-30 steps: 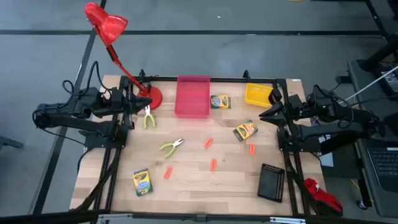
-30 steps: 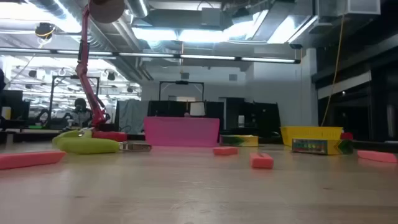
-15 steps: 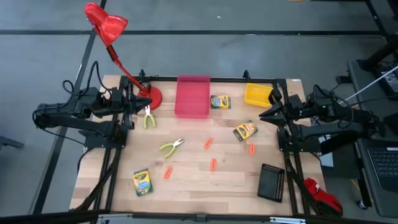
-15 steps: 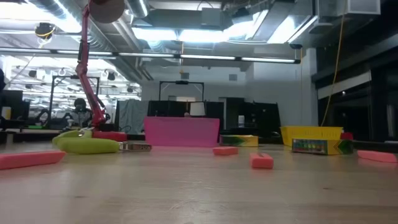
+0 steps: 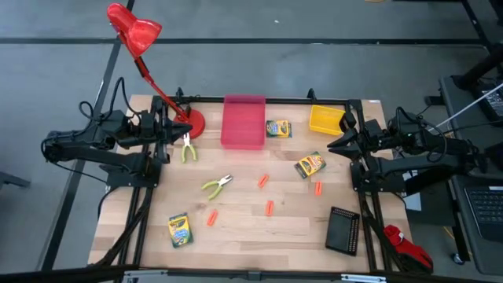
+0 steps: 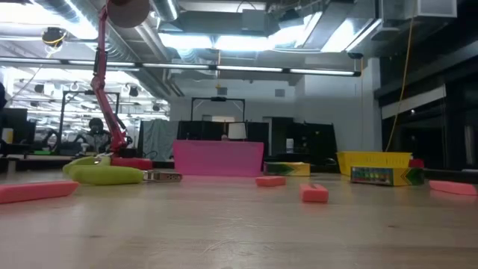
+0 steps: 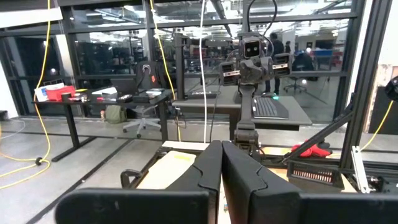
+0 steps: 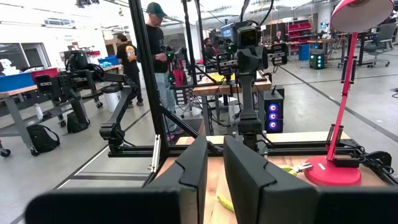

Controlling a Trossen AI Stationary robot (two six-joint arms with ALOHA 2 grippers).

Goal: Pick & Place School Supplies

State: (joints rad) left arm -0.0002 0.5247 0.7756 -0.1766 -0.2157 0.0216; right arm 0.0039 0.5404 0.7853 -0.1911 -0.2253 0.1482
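The wooden table (image 5: 244, 232) carries everything, with the two dark arms parked at its far corners: the left arm by the left edge, its left gripper (image 5: 174, 128) raised beside the lamp base with the fingers (image 7: 208, 168) pressed together on nothing, and the right arm by the right edge, its right gripper (image 5: 333, 144) raised near the yellow bin with a narrow slit between its fingers (image 8: 194, 168) and nothing in it. A red desk lamp (image 5: 134, 31) stands at the far left, its round base (image 5: 193, 122) on the tabletop. A pink bin (image 5: 243, 122) sits at the far middle, a yellow bin (image 5: 325, 119) at the far right, and a black bin (image 5: 343, 229) at the near right. Three crayon boxes lie flat: one (image 5: 278, 128) just beside the pink bin, one (image 5: 310, 165) in front of the yellow bin, one (image 5: 179, 230) near the front left. Two small pliers with lime-green handles lie apart on the left half, one (image 5: 187, 148) near the lamp base, the other (image 5: 217, 185) nearer the middle. Four orange stubby pieces are scattered between the boxes: (image 5: 263, 181), (image 5: 317, 188), (image 5: 269, 208) and (image 5: 211, 218). In the right wrist view a person (image 8: 158, 56) stands in the room beyond.
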